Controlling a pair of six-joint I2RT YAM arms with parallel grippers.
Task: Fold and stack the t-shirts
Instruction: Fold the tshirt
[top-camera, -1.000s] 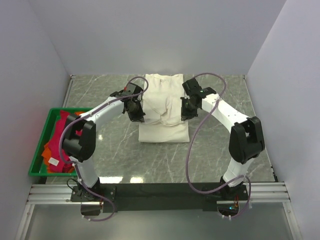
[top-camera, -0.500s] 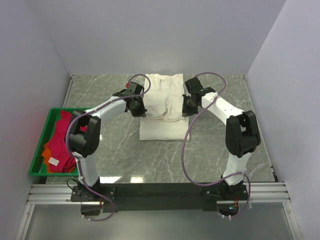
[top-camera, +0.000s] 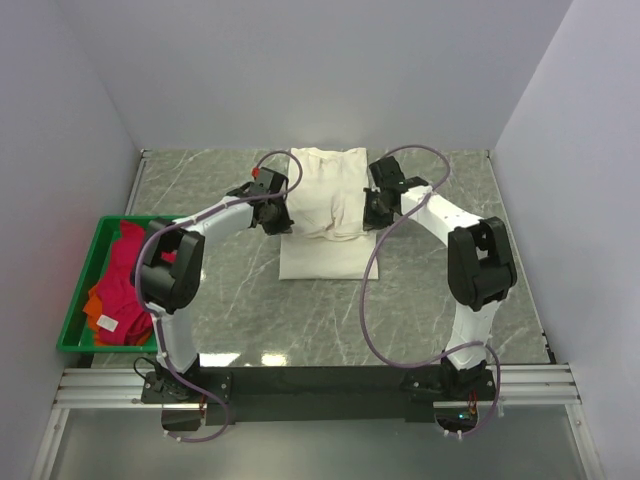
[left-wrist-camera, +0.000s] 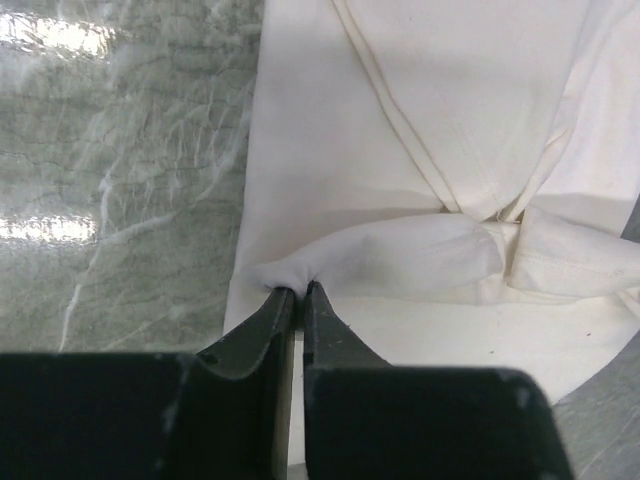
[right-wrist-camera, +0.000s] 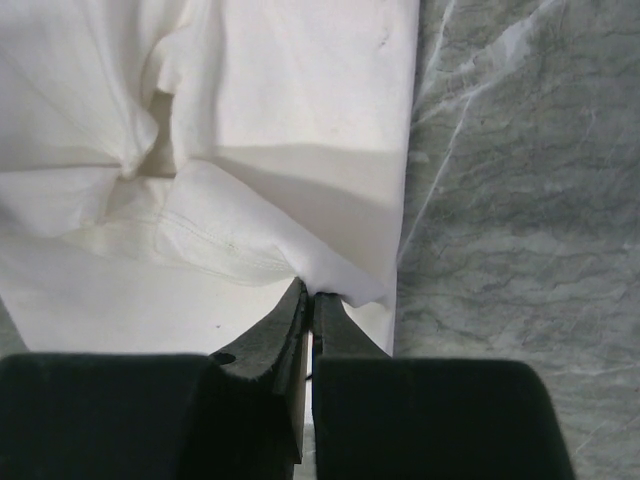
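Centrally, toward the 12 o'clock side of the table (top-camera: 430, 300), a cream shirt (top-camera: 322, 200) lies partly folded, its near part drawn up and doubled over the middle. At the shirt's 9 o'clock edge the left gripper (left-wrist-camera: 298, 292) is pressed together, pinching a bunched corner of cloth. At the 3 o'clock edge the right gripper (right-wrist-camera: 308, 296) pinches the matching corner the same way. At the table's 8 o'clock, a green crate (top-camera: 72, 310) holds a pink shirt (top-camera: 125, 275) lying over an orange shirt (top-camera: 98, 313).
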